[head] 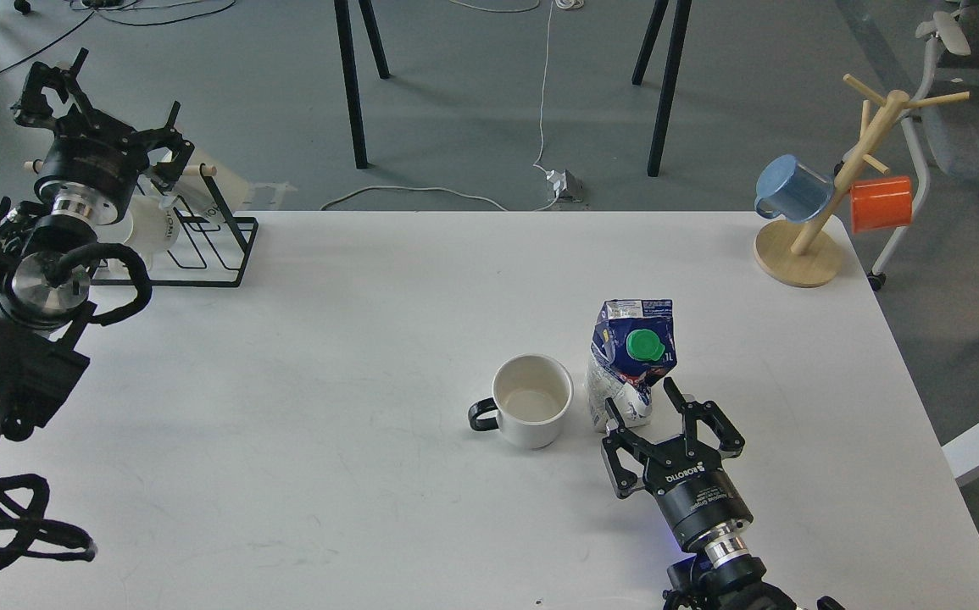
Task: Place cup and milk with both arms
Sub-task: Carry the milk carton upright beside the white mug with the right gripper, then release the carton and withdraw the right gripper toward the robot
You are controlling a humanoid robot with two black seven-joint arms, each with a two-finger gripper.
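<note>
A dark blue and white milk carton with a green cap [631, 363] is standing upright just right of a white ceramic cup [531, 400]. The right gripper [643, 408] is hovering at its near base, fingers spread, gripping nothing.

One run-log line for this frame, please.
right gripper open at milk | cup on table | left gripper raised far left

- On my right gripper [643, 405], the black body carries white lettering that reads "ROBOTIQ".
- The milk [631, 360] has a white printed label on its top fold, too small for me to read.
- I can read nothing else.
</note>
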